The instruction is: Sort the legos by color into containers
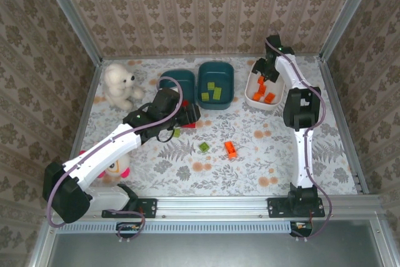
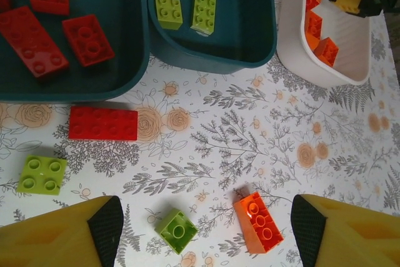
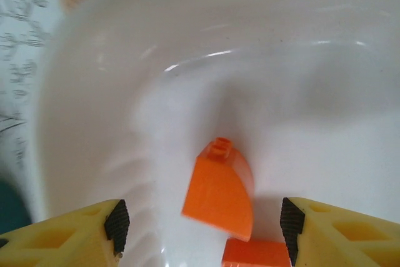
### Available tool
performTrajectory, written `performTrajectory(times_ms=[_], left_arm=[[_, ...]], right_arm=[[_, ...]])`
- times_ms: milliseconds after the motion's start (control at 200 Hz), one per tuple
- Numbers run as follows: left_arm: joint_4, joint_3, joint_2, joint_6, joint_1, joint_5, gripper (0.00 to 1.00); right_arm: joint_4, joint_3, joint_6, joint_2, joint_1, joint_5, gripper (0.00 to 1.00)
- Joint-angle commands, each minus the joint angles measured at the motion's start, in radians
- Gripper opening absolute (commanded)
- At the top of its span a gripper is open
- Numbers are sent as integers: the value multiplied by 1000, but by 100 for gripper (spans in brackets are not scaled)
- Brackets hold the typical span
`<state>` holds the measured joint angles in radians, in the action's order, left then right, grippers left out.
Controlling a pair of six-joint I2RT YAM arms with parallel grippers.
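Note:
My left gripper (image 2: 206,232) hangs open above the table, and in its wrist view a small green lego (image 2: 176,231) and an orange lego (image 2: 258,222) lie below, between the fingers. A red lego (image 2: 103,123) and another green one (image 2: 42,174) lie nearby. The left teal container (image 2: 75,89) holds red legos, the middle teal one (image 2: 212,60) green ones. My right gripper (image 3: 203,223) is open inside the white container (image 3: 94,123). A curved orange lego (image 3: 220,189) sits loose between its fingers, with another orange lego (image 3: 256,253) beneath.
A white teddy bear (image 1: 120,85) sits at the back left. A pink-and-white doll (image 1: 119,167) lies under my left arm. The metal frame and patterned walls close in the table.

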<state>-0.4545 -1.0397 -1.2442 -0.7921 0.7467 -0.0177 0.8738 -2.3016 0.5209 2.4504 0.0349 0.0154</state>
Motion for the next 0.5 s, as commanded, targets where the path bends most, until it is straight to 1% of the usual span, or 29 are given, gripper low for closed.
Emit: performTrajectory(times_ms=[0, 70, 135, 210, 340, 435, 500], left_arm=[[-2, -36, 5, 1, 5, 10, 75], [-65, -52, 5, -1, 1, -18, 75], [-127, -68, 6, 3, 0, -45, 75], [-193, -81, 6, 4, -7, -70, 75], [-220, -67, 7, 18, -14, -68, 76], [-241, -70, -15, 57, -18, -67, 77], [-251, -76, -35, 98, -21, -60, 80]], right_arm=[[2, 20, -45, -196, 38, -17, 69], [-29, 85, -60, -293, 69, -40, 69], [-79, 187, -71, -408, 106, -58, 69], [-163, 355, -80, -560, 160, -60, 69], [-270, 657, -99, -813, 284, -66, 71], [-318, 882, -65, -995, 384, -59, 74], [-324, 1017, -29, -1118, 448, -56, 77]])
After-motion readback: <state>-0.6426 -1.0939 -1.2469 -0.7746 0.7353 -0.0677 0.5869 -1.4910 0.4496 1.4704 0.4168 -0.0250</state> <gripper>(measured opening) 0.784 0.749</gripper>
